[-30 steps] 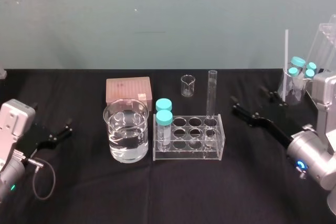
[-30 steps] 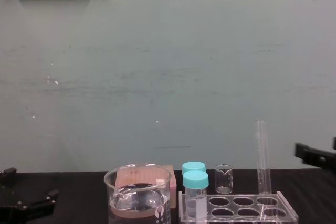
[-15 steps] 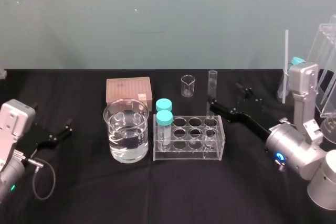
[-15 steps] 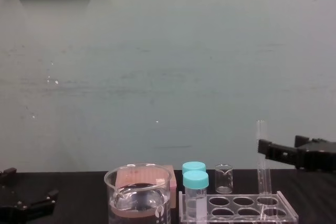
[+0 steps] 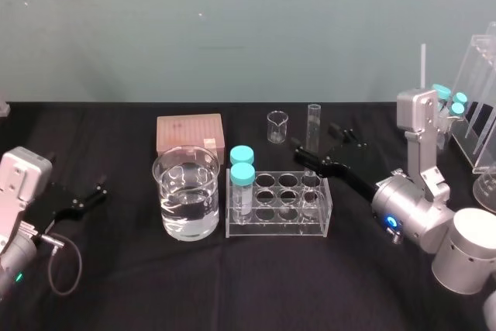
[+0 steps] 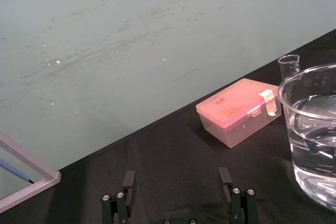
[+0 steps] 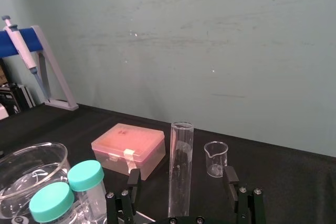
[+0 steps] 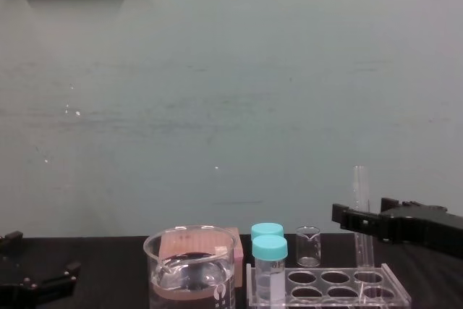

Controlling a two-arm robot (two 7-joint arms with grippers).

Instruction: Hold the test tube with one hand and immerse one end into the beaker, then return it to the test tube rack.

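- Clear glass is being straddled, not gripped. The test tube (image 5: pixel 313 136) is standing upright in the back right hole of the test tube rack (image 5: pixel 276 230). The right gripper (image 7: pixel 181 179) is being held with its fingers spread, one on each side of the tube and apart from it.
- An off-centre close is being judged the main risk: the tube could be tipped against the hole's rim, and the light rack dragged along.
- A slanted lift is being judged likely to jam the tube.
- Room is being narrowed by the teal-capped vials (image 5: pixel 242 168) at the rack's left end. They are standing between the tube and the beaker (image 5: pixel 186 199), in the rack's own holes, so height above the caps is being called for.
- The left gripper (image 5: pixel 89 195) is being kept parked well left of the rack, fingers open.
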